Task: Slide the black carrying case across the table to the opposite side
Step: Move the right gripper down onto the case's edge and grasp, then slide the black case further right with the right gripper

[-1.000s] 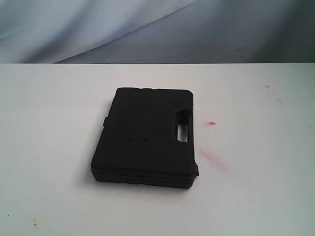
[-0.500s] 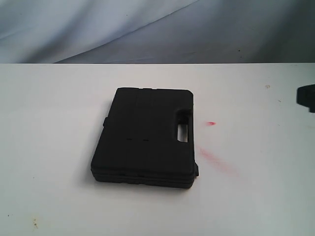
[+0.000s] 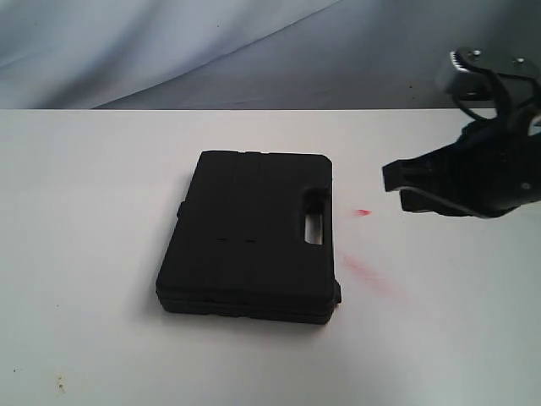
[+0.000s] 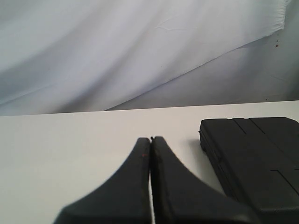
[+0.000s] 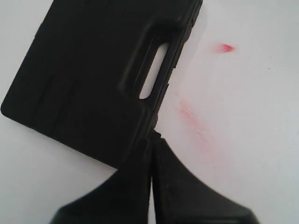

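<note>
The black carrying case [image 3: 249, 237] lies flat in the middle of the white table [image 3: 84, 211], its handle slot toward the right. The case [image 5: 100, 74] fills much of the right wrist view, and its corner [image 4: 254, 154] shows in the left wrist view. My right gripper [image 3: 396, 188] hovers right of the case, above the table, with nothing held; in its wrist view its fingers [image 5: 152, 140] are pressed together. My left gripper [image 4: 150, 139] is shut and empty, off to one side of the case, and out of the exterior view.
Red smear marks [image 3: 368, 275] and a small red spot [image 3: 363, 211] lie on the table right of the case. A grey-white cloth backdrop [image 3: 169, 51] hangs behind the table's far edge. Small dark specks [image 3: 59, 385] dot the front left.
My right arm has come in from the right edge of the exterior view and now reaches toward the case. The case has not moved.
</note>
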Motion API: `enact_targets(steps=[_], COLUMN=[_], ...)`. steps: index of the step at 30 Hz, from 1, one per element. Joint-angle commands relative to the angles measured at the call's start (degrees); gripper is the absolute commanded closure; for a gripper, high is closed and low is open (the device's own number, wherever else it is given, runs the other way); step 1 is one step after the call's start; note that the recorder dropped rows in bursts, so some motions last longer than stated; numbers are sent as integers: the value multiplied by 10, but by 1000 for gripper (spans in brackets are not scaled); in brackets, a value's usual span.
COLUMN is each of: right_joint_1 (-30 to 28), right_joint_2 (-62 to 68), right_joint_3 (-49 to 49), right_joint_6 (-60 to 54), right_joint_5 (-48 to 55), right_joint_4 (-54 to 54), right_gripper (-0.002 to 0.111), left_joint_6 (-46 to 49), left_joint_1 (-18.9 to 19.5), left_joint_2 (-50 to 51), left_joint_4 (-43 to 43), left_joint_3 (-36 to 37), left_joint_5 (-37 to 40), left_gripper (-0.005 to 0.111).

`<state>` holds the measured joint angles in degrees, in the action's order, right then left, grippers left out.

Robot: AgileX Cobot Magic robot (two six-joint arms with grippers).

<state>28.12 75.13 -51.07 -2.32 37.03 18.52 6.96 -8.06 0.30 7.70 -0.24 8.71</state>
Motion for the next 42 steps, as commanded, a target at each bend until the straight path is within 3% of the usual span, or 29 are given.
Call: enact_targets(steps=[1,13,27,35,42], right_joint_1=[27,74,74,74,73], right_joint_2=[65,229,358,432,443], right_joint_3=[-49,-205,-307,-387,-397], right_joint_6=[73,219,243,250,247], right_joint_5=[-6,69,76,148,135], right_joint_4=[-45,-159,-166,-185,-194], right_gripper=[108,108,108,108,108], left_joint_6=[-5,-5,-5,-5,-5], left_joint_1=[1,1,1,1,1], left_joint_2=[-3,-3,-3,-3,-3], left_joint_4=[0,0,0,0,0], left_joint_3=[2,2,2,2,2], left_joint_5=[-3,-3,-3,-3,-3], left_gripper=[107,107,107,107,107])
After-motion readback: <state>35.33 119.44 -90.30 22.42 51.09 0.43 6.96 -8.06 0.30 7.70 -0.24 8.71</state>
